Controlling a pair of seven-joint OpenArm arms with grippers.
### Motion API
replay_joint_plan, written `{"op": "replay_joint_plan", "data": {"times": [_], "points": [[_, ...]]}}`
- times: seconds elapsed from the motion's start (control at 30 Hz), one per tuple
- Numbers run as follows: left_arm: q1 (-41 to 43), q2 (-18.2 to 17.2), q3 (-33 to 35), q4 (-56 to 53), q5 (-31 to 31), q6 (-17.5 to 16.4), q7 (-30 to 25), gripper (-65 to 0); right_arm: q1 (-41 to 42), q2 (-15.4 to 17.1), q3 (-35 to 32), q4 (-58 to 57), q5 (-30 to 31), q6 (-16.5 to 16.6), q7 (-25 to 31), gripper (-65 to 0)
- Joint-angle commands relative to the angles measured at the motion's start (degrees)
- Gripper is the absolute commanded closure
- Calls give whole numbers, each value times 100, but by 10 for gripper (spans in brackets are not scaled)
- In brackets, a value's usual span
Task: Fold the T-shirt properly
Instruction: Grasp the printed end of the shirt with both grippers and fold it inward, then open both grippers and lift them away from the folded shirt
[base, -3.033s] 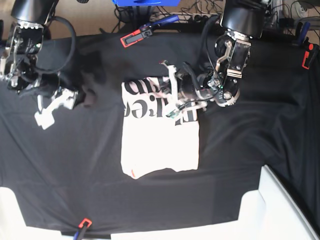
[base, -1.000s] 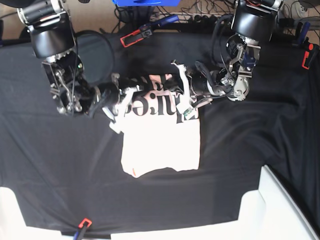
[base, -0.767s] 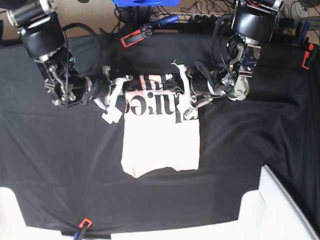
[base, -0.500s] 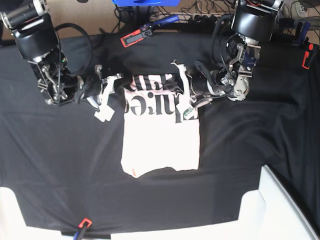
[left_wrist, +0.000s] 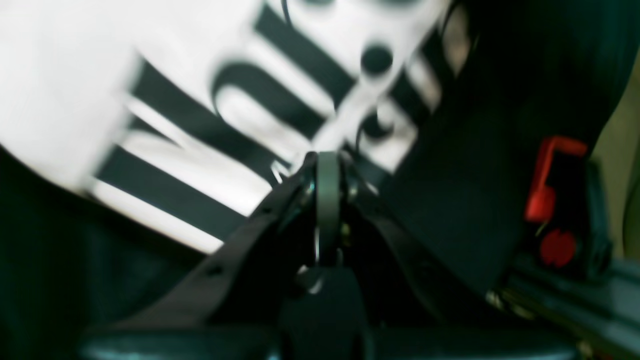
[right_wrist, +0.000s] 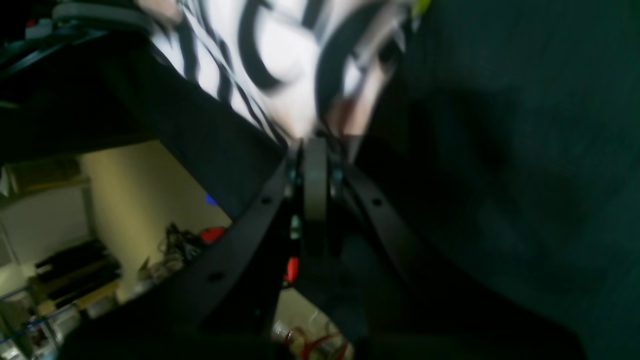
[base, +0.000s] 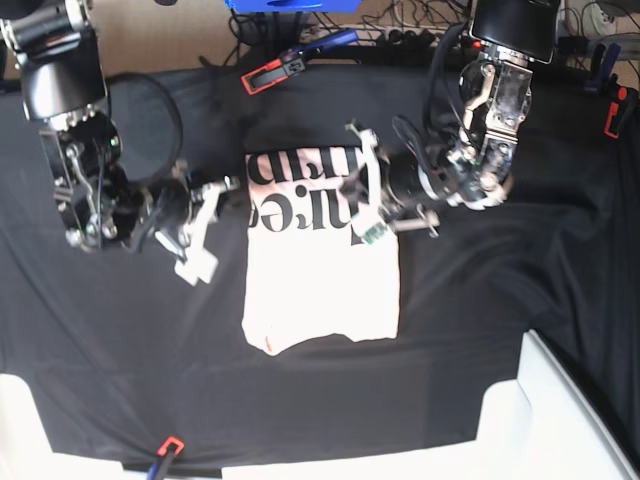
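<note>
T-shirt lies on black cloth, lettering up.

The only writing in sight is the big black serif lettering on the T-shirt, across the top band of the folded cloth, toward twelve o'clock from its plain white lower part. From the base view it stands in two rows and reads mirrored or upside down; the lower row looks like "nie" or "hie" with more letters running under the left claw at three o'clock, so no whole word can be made out. The upper row is cut by the fold and unreadable. Both wrist views show only blurred strokes of the same letters. No label or number is legible anywhere else.
</note>
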Motion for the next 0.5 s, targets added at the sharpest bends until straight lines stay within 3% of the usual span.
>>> {"op": "replay_joint_plan", "data": {"times": [0.0,0.1,0.2,0.47], "points": [[-113,41,-232,123,-31,-21,-74,0,221,24,-31,71,97,45,27,-3],[-272,261,-716,-88,12,-21,-83,0,555,15,-215,-254,106,45,27,-3],[-483,340,-760,-686,12,-21,-101,0,775,-99,-409,-641,106,45,115,-3],[-571,314,-795,-1864,12,-21,-575,0,766,-108,-1121,-1836,97,142,1249,-3]]}}
